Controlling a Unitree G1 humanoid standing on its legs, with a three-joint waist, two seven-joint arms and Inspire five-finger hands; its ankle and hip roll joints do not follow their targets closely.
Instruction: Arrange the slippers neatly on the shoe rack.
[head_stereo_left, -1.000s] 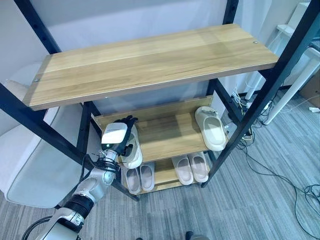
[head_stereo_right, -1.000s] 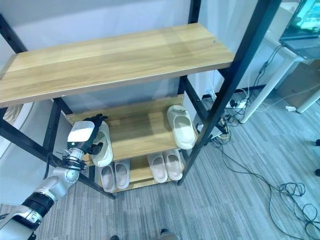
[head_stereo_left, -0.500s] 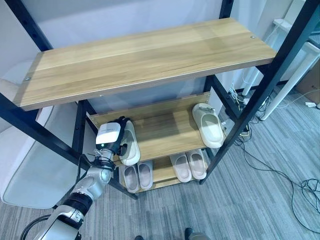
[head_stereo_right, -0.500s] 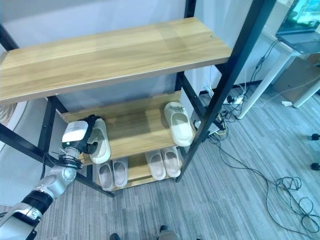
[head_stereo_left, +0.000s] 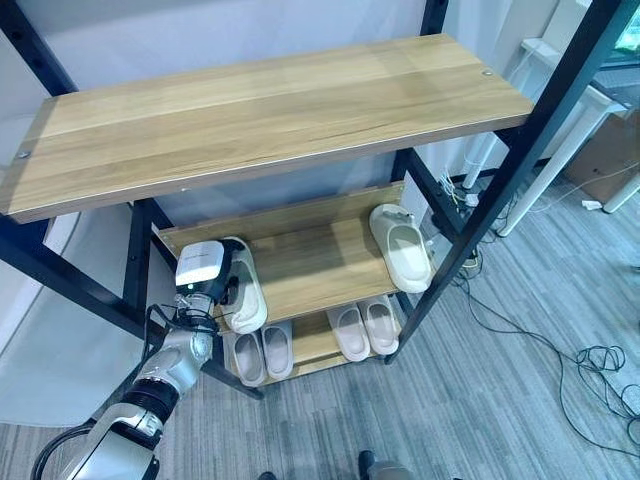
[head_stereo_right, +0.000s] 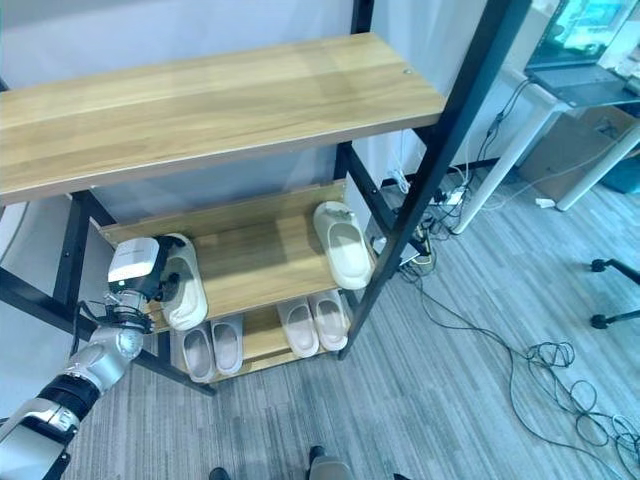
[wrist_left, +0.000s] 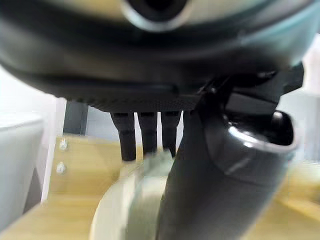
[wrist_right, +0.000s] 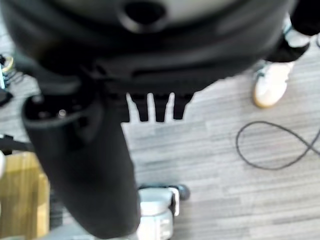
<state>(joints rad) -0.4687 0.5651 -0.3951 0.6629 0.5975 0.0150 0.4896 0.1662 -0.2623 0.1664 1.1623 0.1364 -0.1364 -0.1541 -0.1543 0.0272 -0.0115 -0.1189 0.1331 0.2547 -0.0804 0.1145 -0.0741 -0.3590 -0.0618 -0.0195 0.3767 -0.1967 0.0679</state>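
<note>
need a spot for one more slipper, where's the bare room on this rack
The top shelf is bare end to end. The middle shelf is free between the slipper at the left hand and the slipper at its right end. The bottom shelf is crowded: two pairs, a narrow gap between.

Shoe rack (head_stereo_left: 270, 120): middle shelf (head_stereo_left: 320, 255) carries one slipper (head_stereo_left: 243, 298) at left under the left hand (head_stereo_left: 203, 272), another slipper (head_stereo_left: 402, 246) at right; two pairs (head_stereo_left: 308, 338) below.

no readable text, labels or numbers
</note>
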